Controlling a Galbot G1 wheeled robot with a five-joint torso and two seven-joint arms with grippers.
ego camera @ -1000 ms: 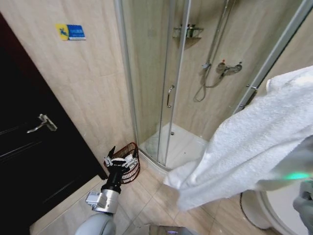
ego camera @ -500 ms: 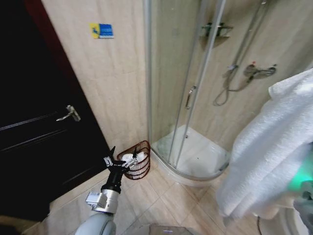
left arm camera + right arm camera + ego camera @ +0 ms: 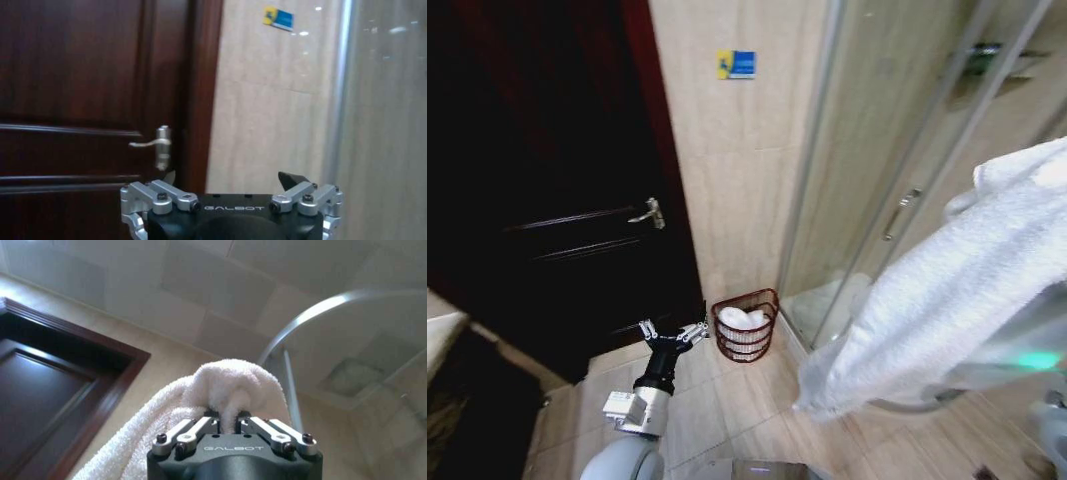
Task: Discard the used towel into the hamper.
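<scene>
A large white towel (image 3: 957, 280) hangs across the right of the head view, draped from my raised right arm. In the right wrist view my right gripper (image 3: 228, 424) is shut on a bunched fold of the towel (image 3: 227, 385). The hamper (image 3: 746, 327), a small reddish-brown wicker basket with white cloth inside, stands on the floor against the tiled wall beside the shower glass. My left gripper (image 3: 673, 332) is held low at the lower left, open and empty, just left of the hamper. In the left wrist view the left gripper (image 3: 228, 176) has its fingers spread.
A dark wooden door (image 3: 547, 200) with a metal handle (image 3: 649, 213) fills the left. The glass shower enclosure (image 3: 897, 170) stands at the right behind the towel. A blue and yellow sign (image 3: 736, 64) is on the tiled wall. Beige tile floor (image 3: 727, 410) lies before the hamper.
The whole head view has swung left: door now fills the left, shower has slid right. The hamper sits nearer the centre. Towel stays held by the right gripper.
</scene>
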